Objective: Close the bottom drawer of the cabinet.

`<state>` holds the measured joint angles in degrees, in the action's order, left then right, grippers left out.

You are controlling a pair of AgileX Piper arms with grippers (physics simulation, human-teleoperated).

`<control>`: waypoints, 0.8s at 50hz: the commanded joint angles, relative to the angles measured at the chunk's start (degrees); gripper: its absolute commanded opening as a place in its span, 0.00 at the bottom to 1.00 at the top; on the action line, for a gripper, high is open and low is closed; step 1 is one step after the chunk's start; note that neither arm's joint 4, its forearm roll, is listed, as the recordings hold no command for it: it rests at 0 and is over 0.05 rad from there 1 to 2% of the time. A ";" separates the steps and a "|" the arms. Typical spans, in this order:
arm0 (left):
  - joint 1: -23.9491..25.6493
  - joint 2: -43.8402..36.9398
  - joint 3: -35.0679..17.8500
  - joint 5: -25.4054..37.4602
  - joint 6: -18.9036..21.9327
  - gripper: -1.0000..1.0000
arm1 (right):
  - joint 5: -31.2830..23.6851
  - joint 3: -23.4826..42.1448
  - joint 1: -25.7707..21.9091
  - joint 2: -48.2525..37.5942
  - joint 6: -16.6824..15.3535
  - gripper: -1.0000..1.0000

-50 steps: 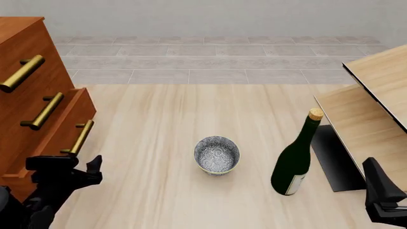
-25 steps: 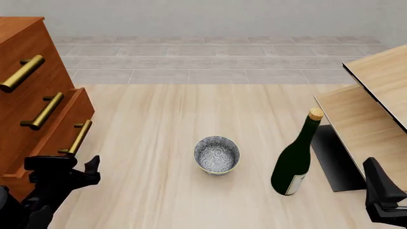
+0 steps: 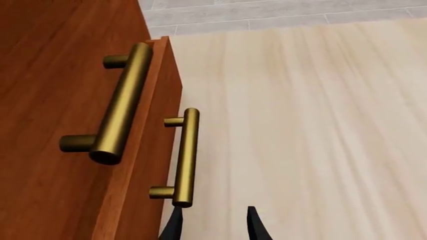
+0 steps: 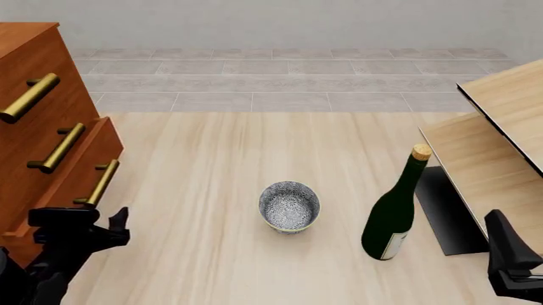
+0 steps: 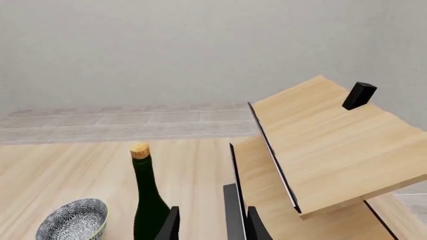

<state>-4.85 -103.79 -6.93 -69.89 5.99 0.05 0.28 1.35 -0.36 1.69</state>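
1. Bottom drawer (image 4: 72,184): lowest of three in the cabinet (image 4: 34,82) at the tabletop's left edge. Its front is now seen nearer the cabinet face than a second ago, though a small projection remains; closing is judged well advanced but unfinished.
2. Drawer handle (image 3: 185,156): a brass bar, its long axis running along the drawer front, parallel to the middle drawer's handle (image 3: 121,106). The drawer front is turned toward the table's centre; travel is inward, toward the left edge.
3. Left gripper (image 4: 85,222): placed just at the handle's near end, fingertips (image 3: 254,225) slightly parted and empty; contact with the handle cannot be told. It has shifted leftward with the drawer.
4. Right gripper (image 5: 208,222): parked at the near right corner, jaws parted, nothing held.
5. Patterned bowl (image 4: 289,206) and corked green bottle (image 4: 393,213): mid-table, unmoved.
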 commanded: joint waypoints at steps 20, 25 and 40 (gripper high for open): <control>-2.07 -0.65 -1.61 -0.01 2.57 1.00 | -0.06 0.01 0.02 0.06 0.01 1.00; -2.28 -0.53 -1.54 -0.01 3.20 1.00 | -0.03 -0.06 -0.19 -0.01 -0.14 1.00; -2.99 -0.59 -1.73 -0.01 4.66 1.00 | -0.08 -0.05 -0.34 -0.09 -0.16 1.00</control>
<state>-6.89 -104.28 -7.28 -69.77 9.49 -0.04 0.24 1.14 -0.37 1.56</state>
